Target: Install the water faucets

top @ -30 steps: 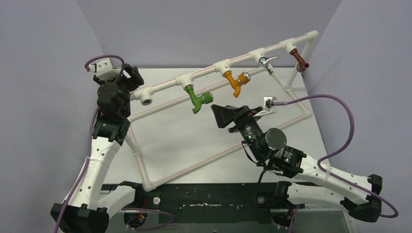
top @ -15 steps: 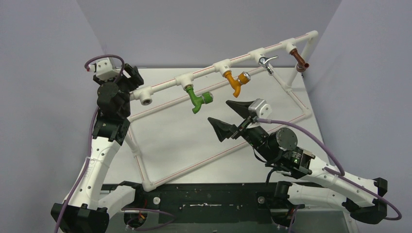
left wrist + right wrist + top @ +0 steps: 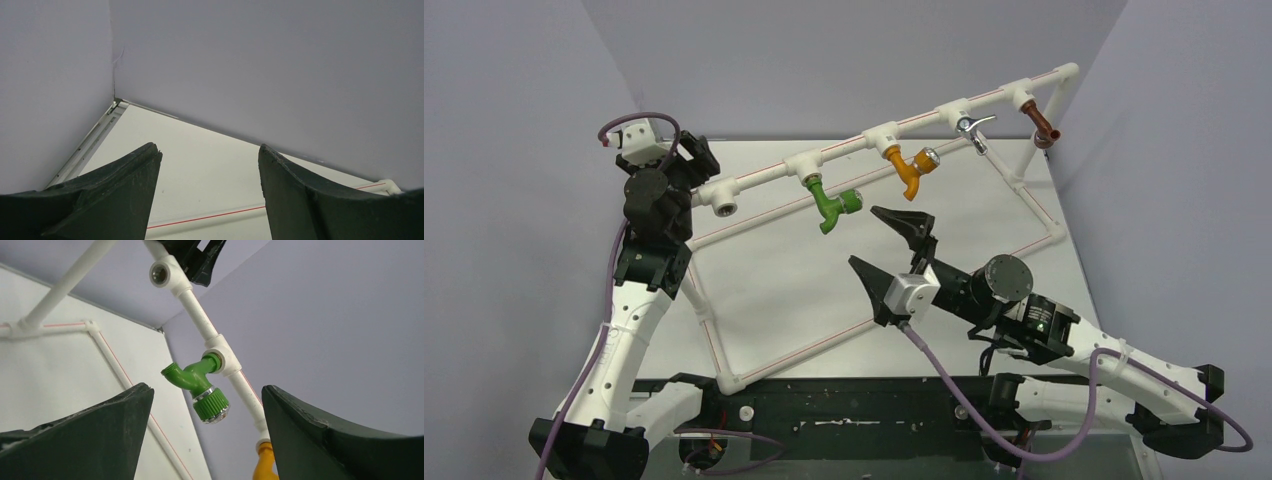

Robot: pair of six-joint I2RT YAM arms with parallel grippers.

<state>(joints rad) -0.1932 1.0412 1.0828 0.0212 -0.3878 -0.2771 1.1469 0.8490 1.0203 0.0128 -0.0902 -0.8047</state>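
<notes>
Robotics lab test cell. Plain grey-violet partition walls box in a white table. A mock plumbing frame of white pipe stands on it, with two robot arms bolted at the near edge.

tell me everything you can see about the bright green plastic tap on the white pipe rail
The bright green plastic tap looks glossy and moulded. Its inlet sits in a white tee fitting on the raised white pipe rail. A bent body ends in a threaded spout mouth; a ribbed green knob with a silver band juts out. Only the fitting touches it; the open right gripper is near but apart.
</notes>
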